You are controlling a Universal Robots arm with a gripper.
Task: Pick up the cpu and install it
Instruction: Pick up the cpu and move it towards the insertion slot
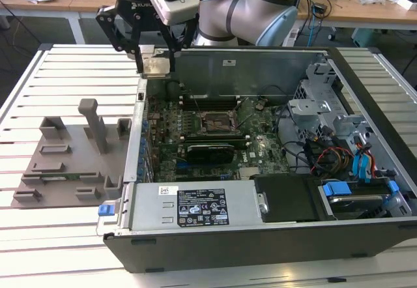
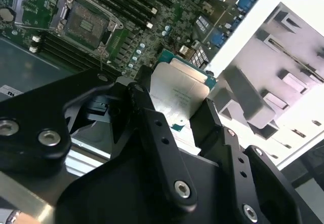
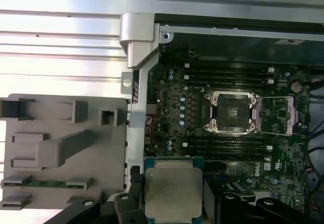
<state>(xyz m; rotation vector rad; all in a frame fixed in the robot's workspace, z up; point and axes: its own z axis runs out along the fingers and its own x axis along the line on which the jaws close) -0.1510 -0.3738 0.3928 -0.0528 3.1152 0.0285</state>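
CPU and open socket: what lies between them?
In the first wrist view, motherboard with long memory slots separates the cpu from the socket.

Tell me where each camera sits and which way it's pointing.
Exterior view: off the arm, looking down at a slant into the open case; the arm and the gripper, shut on the cpu, show.
First wrist view: on the arm, looking down past the gripper at the socket and holder plate; fingers show.
Second wrist view: on the arm, looking along the fingers at the cpu.
Shared: all three show cpu, socket and holder plate.
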